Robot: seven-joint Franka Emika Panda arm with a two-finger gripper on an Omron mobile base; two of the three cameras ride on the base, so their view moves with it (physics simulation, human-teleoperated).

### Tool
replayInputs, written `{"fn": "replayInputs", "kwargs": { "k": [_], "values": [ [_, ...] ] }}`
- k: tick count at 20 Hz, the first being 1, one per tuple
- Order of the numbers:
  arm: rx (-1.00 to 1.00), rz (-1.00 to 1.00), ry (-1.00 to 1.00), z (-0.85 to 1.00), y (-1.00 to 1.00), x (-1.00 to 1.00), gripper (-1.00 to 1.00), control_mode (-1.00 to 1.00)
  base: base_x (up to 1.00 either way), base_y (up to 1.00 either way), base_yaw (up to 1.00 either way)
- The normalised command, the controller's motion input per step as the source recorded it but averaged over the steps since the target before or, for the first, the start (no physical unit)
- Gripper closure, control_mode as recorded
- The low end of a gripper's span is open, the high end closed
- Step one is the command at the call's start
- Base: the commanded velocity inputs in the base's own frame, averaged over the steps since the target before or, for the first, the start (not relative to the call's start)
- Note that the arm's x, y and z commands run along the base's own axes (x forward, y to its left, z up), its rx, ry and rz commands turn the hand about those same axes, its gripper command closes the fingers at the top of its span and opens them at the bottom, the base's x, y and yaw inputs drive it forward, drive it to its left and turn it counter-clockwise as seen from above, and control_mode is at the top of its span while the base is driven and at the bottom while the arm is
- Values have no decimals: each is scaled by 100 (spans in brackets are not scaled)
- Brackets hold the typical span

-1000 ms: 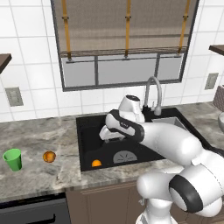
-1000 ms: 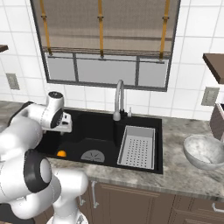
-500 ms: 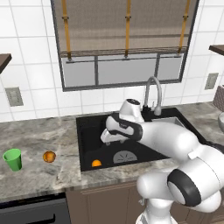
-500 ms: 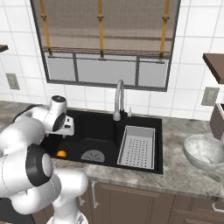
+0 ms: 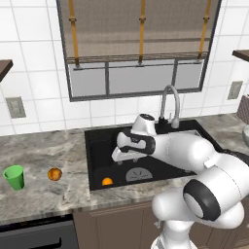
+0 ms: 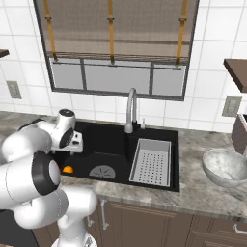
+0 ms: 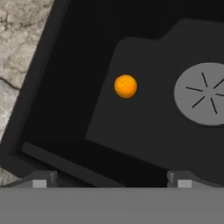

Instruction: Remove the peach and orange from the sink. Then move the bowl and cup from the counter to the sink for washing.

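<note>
The orange lies on the floor of the black sink, left of the grey drain plate. My gripper hangs open over the sink's left half, above the orange and apart from it, with nothing between its fingers. The peach rests on the counter left of the sink. Further left stands the green cup. The whitish bowl sits on the counter right of the sink.
A curved silver faucet rises behind the basin. A grey perforated rack fills the sink's right side. Marbled counter borders the sink's left rim. A window with a blind is behind.
My hand has sunk a little and drifted right over the sink's left half, still open. The orange, peach, cup and bowl have not moved.
</note>
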Motion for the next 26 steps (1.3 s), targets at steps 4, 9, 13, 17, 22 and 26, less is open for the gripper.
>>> {"fn": "replayInputs", "kwargs": {
  "k": [4,9,13,17,22,26],
  "values": [
    [0,0,9,-15,0,6,-100,-100,0,0,0],
    [0,0,5,-15,1,9,-100,-100,0,0,0],
    [0,0,0,-14,1,10,-100,-100,0,0,0],
    [0,0,0,-16,3,9,-100,-100,0,0,0],
    [0,0,0,-16,6,8,-100,-100,0,0,0],
    [0,0,-1,-11,8,13,-100,-100,0,0,0]
  ]
}}
